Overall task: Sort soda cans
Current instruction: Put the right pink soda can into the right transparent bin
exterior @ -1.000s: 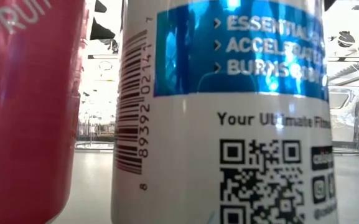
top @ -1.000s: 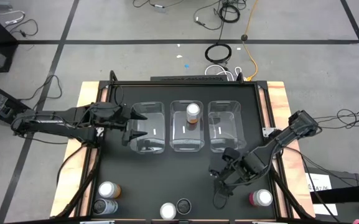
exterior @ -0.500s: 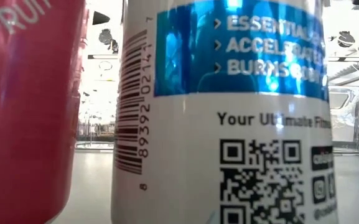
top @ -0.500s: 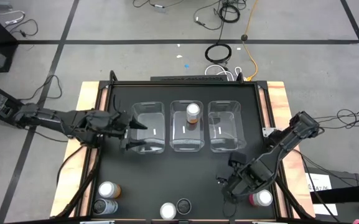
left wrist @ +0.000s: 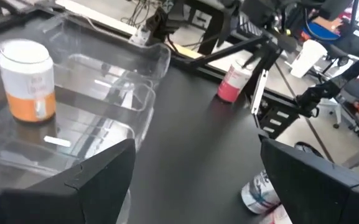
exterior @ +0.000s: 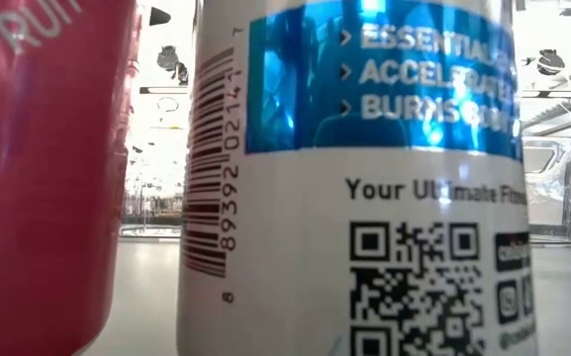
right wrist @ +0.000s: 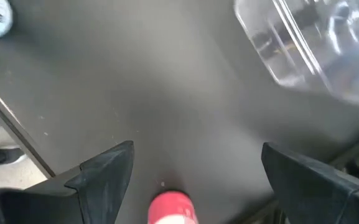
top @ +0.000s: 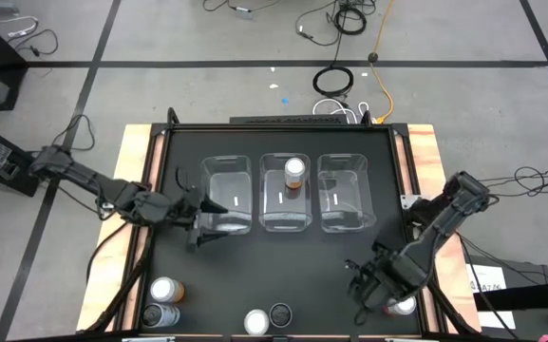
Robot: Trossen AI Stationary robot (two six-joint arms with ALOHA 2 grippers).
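Three clear bins stand in a row mid-table; the middle bin (top: 285, 214) holds an orange soda can (top: 295, 173), upright on its base. More cans stand near the table's near edge: an orange one (top: 165, 289), a dark one (top: 159, 315), a white-topped one (top: 256, 323), another dark one (top: 280, 313) and a pink one (top: 404, 304). My left gripper (top: 203, 226) hovers open by the left bin's (top: 226, 180) near left corner. My right gripper (top: 373, 288) points down, open, just left of the pink can (right wrist: 172, 210), which shows between its fingers without touching them.
In the low view a pink can (exterior: 38, 178) and a white-and-blue can (exterior: 354, 178) stand right in front of the camera and hide most of the table. The right bin (top: 342, 193) has nothing in it. Bare black tabletop lies between the bins and the front row of cans.
My left gripper has swung away from the left bin toward the table's near edge, still open. My right gripper has gone toward the near right corner, nearing the pink can, still open, and has rolled and tipped further downward. No can has moved.
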